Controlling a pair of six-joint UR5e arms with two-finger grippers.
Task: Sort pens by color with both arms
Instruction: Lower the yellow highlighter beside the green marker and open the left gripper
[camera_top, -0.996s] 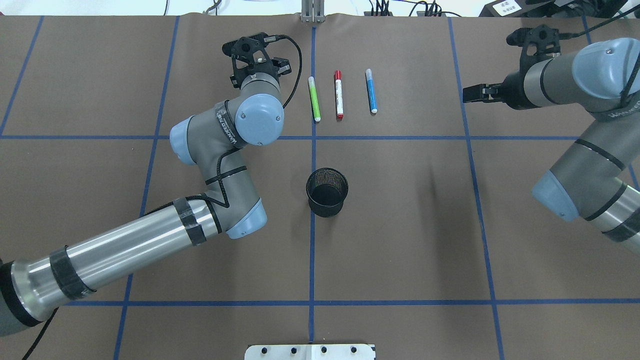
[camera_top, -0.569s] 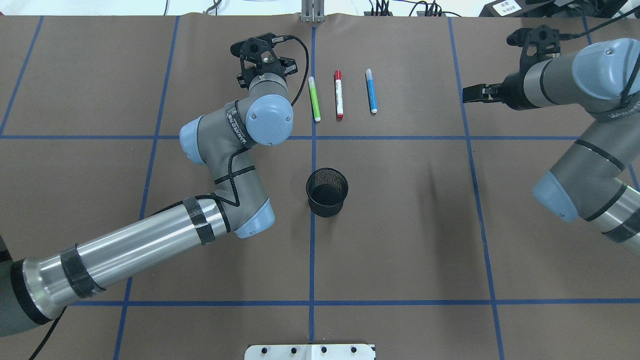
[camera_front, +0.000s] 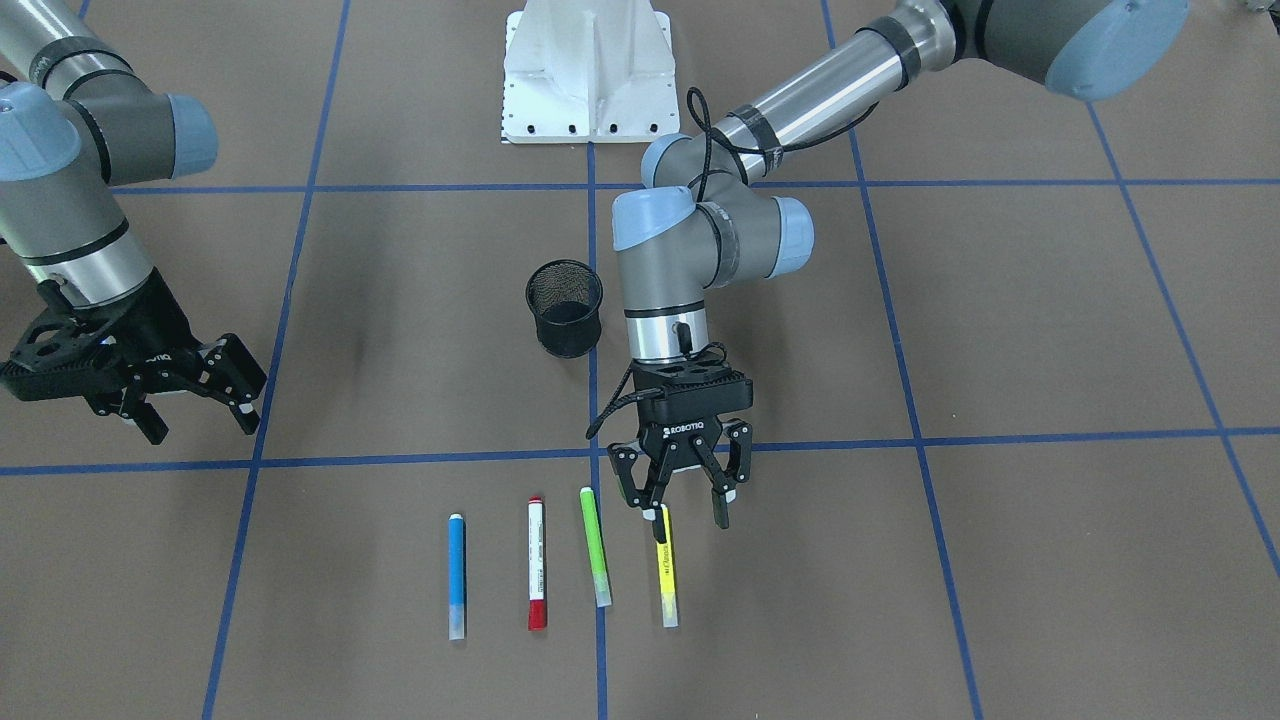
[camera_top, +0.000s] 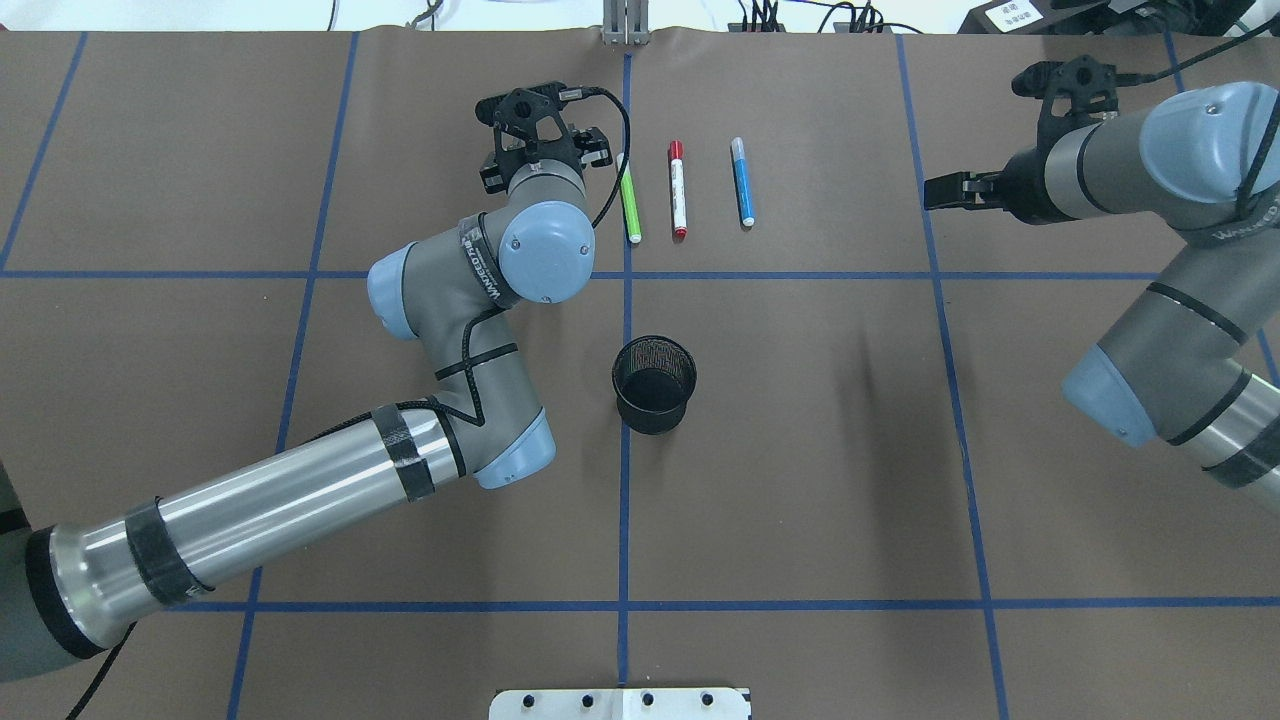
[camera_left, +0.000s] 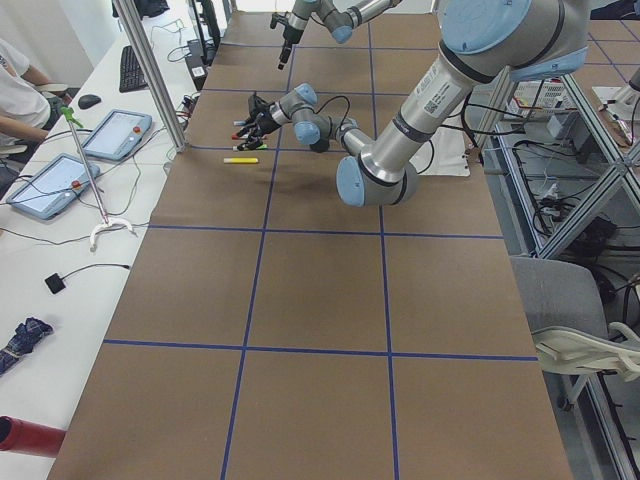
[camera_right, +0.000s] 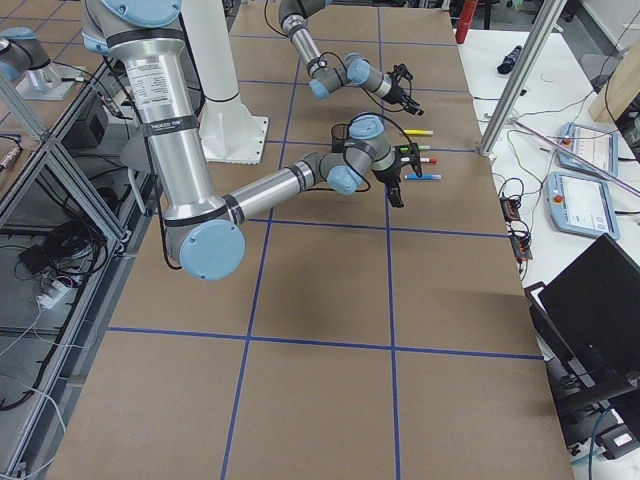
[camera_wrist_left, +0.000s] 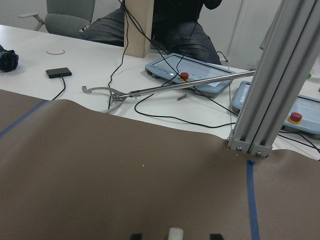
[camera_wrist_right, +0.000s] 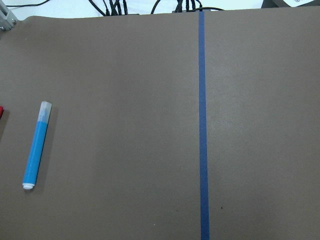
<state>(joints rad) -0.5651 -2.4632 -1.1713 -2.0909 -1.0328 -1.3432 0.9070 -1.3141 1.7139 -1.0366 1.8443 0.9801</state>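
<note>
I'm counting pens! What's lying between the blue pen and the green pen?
The white pen with red caps lies between them, seen in the front-facing view.

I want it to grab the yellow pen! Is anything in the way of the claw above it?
No, nothing visible is. The open left claw hangs right over the yellow pen's end. The green pen lies beside it, apart, not in between.

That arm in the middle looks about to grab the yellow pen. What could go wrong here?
Two slips seem possible. The open left gripper hangs over the very end of the yellow pen, not its middle, so the pen might tilt or slide out once lifted. Also, the green pen lies close beside it, so a finger coming down could nudge it out of the row.
</note>
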